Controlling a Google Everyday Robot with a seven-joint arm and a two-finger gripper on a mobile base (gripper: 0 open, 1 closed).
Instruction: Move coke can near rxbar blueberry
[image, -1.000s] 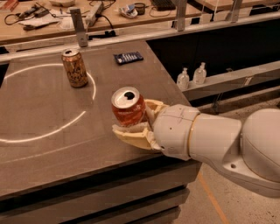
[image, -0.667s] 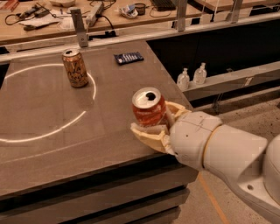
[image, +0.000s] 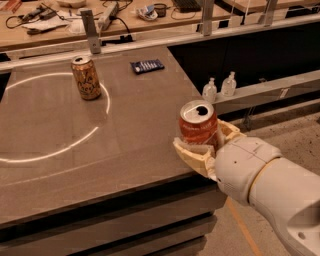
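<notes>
The coke can (image: 198, 125), red-orange with a silver top, stands upright in my gripper (image: 202, 144) at the table's right edge, near the front. The cream fingers (image: 192, 155) wrap around its lower half and are shut on it. The rxbar blueberry (image: 147, 65), a flat dark blue wrapper, lies at the far side of the table, well beyond and left of the can. My white arm (image: 270, 185) reaches in from the lower right.
A tan-gold patterned can (image: 86, 78) stands at the far left of the grey table (image: 75, 135), on a bright ring of light. Two small clear bottles (image: 219, 86) stand on a ledge right of the table. A cluttered workbench (image: 100, 15) runs behind.
My gripper has carried the coke can to the right, from the table's middle right to its right edge. The rxbar and the tan-gold can have not moved.
</notes>
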